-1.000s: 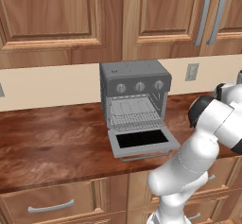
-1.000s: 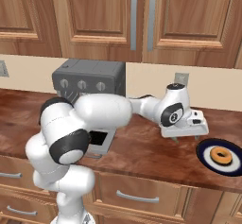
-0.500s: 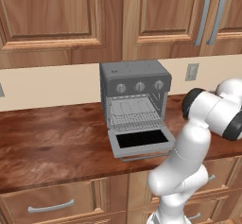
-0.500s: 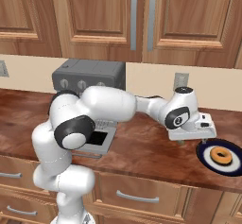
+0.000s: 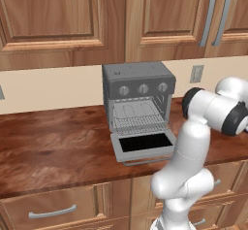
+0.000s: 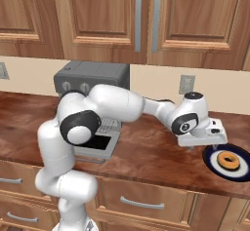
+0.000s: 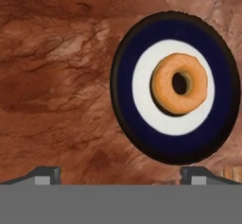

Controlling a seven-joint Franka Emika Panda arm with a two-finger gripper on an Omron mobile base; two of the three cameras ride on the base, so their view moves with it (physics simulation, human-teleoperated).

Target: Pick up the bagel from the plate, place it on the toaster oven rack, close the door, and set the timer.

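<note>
The claw point(image 7: 120, 173) hangs spread wide and empty above the tabletop point(image 7: 56, 76). Ahead and to its right the bagel point(image 7: 179, 83) lies flat on the plate point(image 7: 127, 76). It looks light, soft and crushable; pinch gently across the ring's outer edge.

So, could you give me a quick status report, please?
Gripper open, empty, above the counter beside the plate. Bagel on plate, untouched. Oven door down, rack bare.

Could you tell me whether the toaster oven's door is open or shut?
Open: the door lies folded down flat on the counter, leaving the bare rack exposed.
</note>
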